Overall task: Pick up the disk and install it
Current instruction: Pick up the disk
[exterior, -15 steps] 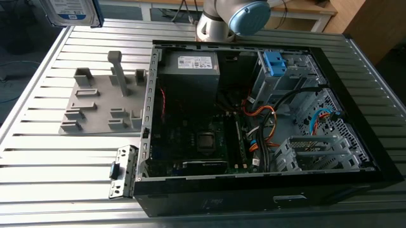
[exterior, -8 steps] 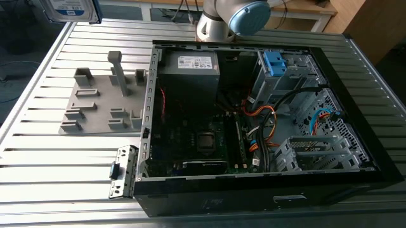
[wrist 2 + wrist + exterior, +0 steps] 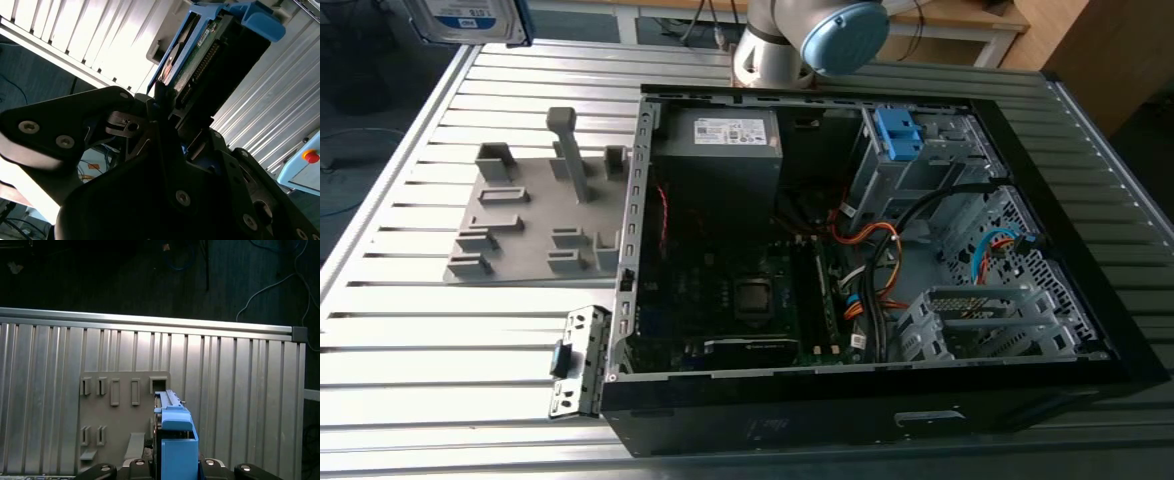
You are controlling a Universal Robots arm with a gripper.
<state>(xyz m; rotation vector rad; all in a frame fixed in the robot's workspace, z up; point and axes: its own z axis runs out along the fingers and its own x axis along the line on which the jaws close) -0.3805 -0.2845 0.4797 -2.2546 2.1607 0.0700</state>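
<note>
Ribbed metal tabletop [image 3: 400, 350] carrying an open computer case [image 3: 787, 425] and a grey fixture plate [image 3: 520, 235].
We see the jaws clamped on the disk [image 3: 220, 65], holding it aloft over the tabletop; in the first wrist view its blue rail frame [image 3: 176, 445] overlaps the fixture plate's edge, well apart from the case.
</note>
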